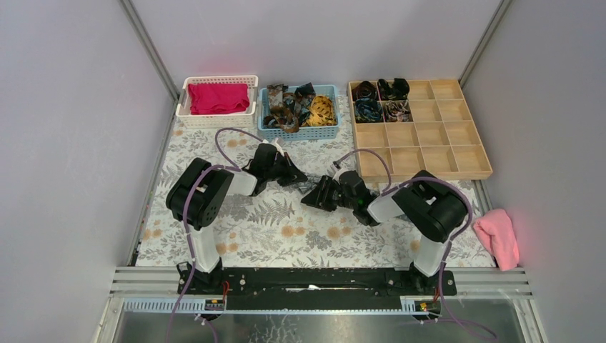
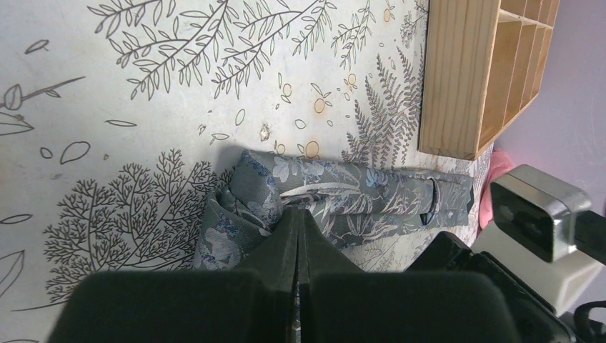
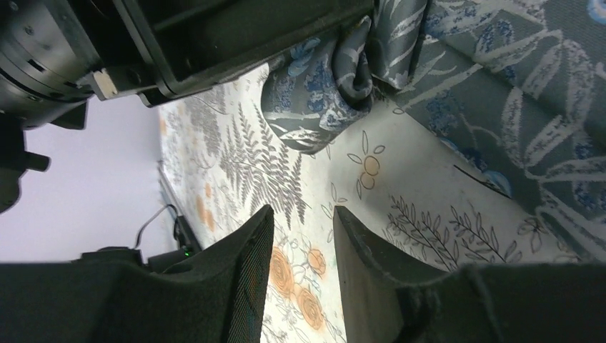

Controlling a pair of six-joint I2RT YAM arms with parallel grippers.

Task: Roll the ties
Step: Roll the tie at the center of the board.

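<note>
A grey-blue floral tie [image 2: 357, 196] lies flat on the patterned table cover, its near end folded into a loose loop [image 2: 246, 193]. My left gripper [image 2: 296, 212] is shut on that folded end, with a sliver of fabric showing between the pads. In the right wrist view the same tie [image 3: 514, 93] runs across the upper right, with its fold [image 3: 321, 96] under the left arm. My right gripper [image 3: 300, 214] stands open just short of the fold, holding nothing. From above, both grippers [image 1: 299, 176] [image 1: 313, 199] meet mid-table. Several rolled ties [image 1: 379, 100] sit in the wooden tray.
The wooden compartment tray [image 1: 429, 139] stands at the back right, its corner [image 2: 457, 86] close to the tie. A blue basket [image 1: 298, 132] holds several loose ties. A white basket [image 1: 214, 120] holds a magenta cloth. A pink cloth [image 1: 498, 236] lies at the right edge.
</note>
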